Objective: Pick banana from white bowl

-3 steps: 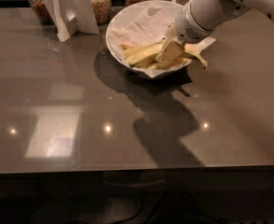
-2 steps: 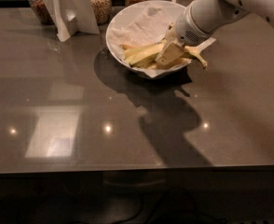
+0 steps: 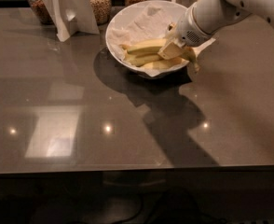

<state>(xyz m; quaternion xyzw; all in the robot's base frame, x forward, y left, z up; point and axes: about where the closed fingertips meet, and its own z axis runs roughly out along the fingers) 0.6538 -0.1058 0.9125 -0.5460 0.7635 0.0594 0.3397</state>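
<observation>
White paper towel (image 3: 144,22) is seen lining the bowl (image 3: 113,29), which is set on the table (image 3: 81,101) near jars (image 3: 99,3). Inside, the banana (image 3: 144,47) (pale, in several lengths) is laid. The gripper (image 3: 171,49) is held upon it by the right rim; its hold cannot be told.

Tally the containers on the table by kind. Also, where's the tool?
Glass jars: 3 clearly showing
White bowl: 1
Total: 4
Tool: over the bowl's right side, at the banana.
</observation>
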